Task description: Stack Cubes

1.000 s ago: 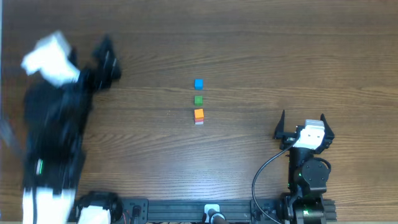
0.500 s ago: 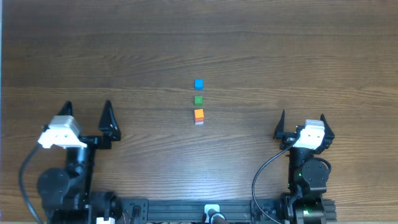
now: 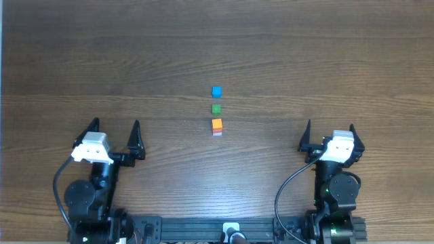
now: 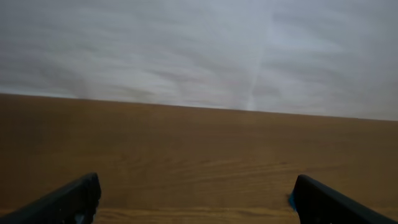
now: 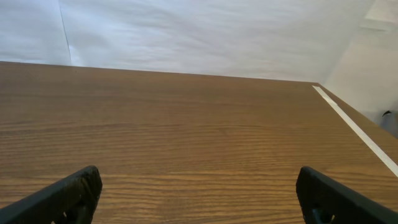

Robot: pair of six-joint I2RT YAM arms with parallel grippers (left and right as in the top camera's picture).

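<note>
Left gripper and right gripper gape wide — orange cube lies between them.

A pale cube lies mostly hidden beneath the orange cube.

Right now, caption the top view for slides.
Blue cube, green cube, orange cube aligned; left gripper, right gripper open.

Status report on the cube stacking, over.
Left hand open, empty, near its base. Right hand same. Blue cube, green cube, orange cube in line mid-table, orange apparently atop a pale cube. Bare table between.
</note>
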